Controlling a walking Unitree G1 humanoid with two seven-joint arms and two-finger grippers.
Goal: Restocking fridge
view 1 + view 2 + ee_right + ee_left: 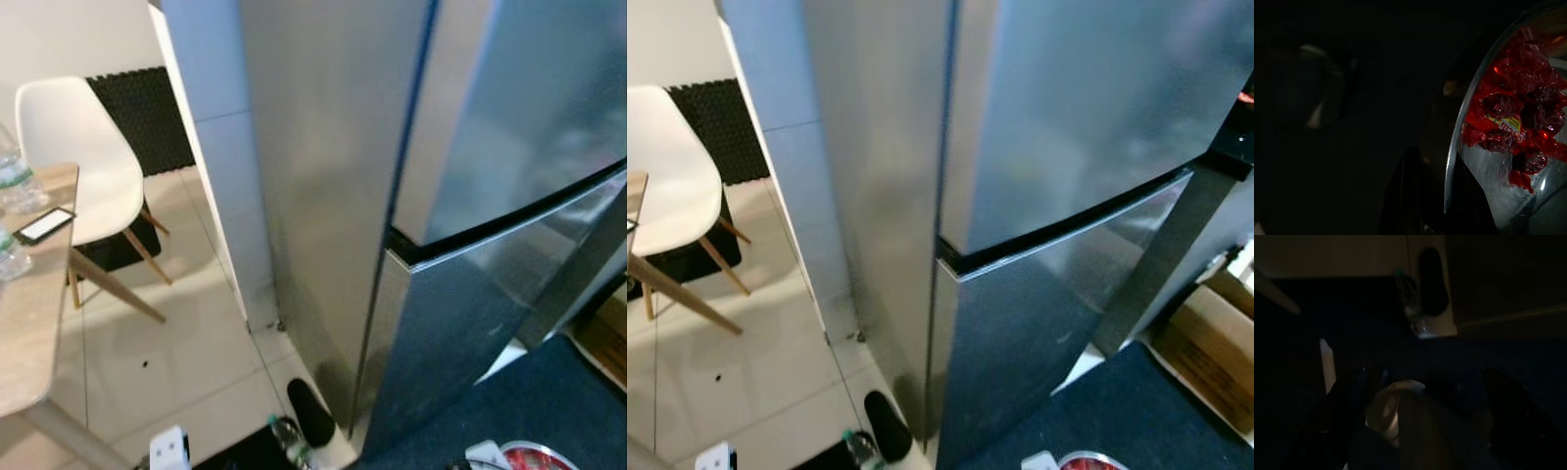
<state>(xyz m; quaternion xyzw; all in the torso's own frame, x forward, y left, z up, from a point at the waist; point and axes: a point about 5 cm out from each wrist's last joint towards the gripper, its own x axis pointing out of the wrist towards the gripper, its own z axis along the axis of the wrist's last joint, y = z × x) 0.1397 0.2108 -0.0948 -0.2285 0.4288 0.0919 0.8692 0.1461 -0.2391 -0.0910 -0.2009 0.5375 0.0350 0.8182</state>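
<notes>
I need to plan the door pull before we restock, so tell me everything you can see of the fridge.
The fridge is a tall unit with a brushed silver, metallic-looking skin. It has two doors stacked one above the other: an upper door and a lower door, parted by a dark horizontal gap. Both doors look shut. No handle can be made out. It stands upright on the pale tiled floor, its left side close to a white wall panel. A dark blue mat lies in front of it.
</notes>
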